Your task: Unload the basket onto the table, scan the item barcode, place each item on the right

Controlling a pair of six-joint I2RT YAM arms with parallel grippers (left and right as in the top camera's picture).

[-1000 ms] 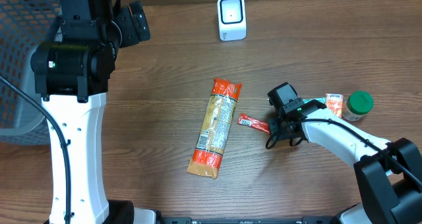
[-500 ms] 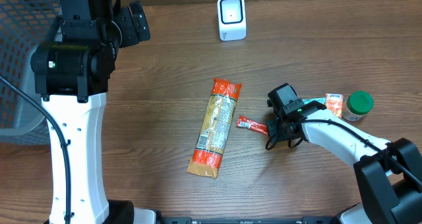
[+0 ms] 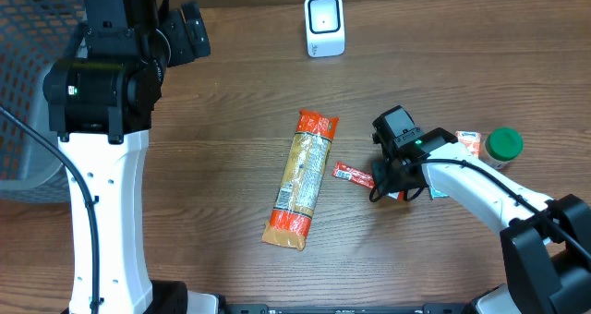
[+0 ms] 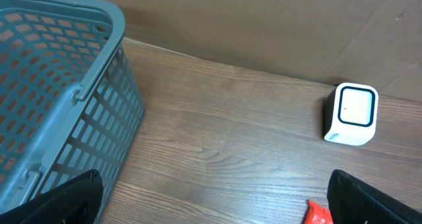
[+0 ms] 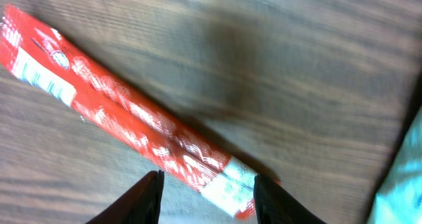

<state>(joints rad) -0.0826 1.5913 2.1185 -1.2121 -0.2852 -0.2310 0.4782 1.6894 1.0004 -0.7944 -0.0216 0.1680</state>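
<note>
Overhead only: the long orange bag [image 3: 301, 178] mid-table, the white scanner [image 3: 324, 24] well beyond the bag's top end, and a green-lidded jar [image 3: 504, 144] with a small orange-white packet [image 3: 468, 144] far to the bag's right. The grey basket [image 3: 32, 83] is well to the bag's left.

Left wrist view adds the basket's mesh wall [image 4: 66, 92] close up and the scanner's face [image 4: 353, 112]. A red scrap at the bottom edge is too cropped to name. The left gripper [image 4: 217, 204] is spread wide, its fingers [image 4: 66, 201] at the frame's corners with nothing between them.

Right wrist view alone shows detail on the red packet [image 5: 132, 128]: white print, a white band at one end, label unreadable. Something pale blue at the frame's right edge [image 5: 405, 171], cannot tell what.

The red packet [image 3: 352, 174] lies flat on the table just right of the bag, about level with its middle and not touching it. The right gripper [image 3: 383, 180] is at the packet's end away from the bag. Its jaws are partly open and straddle that white-banded end. The fingertips [image 5: 138, 201] stand either side, not visibly clamped. Whether the right-hand finger touches the packet's corner, cannot tell.

The packet's long axis runs across the bag's, dipping slightly toward the gripper. In the wrist view it runs diagonally, upper left to lower right. The bag's long axis points roughly toward the scanner.
</note>
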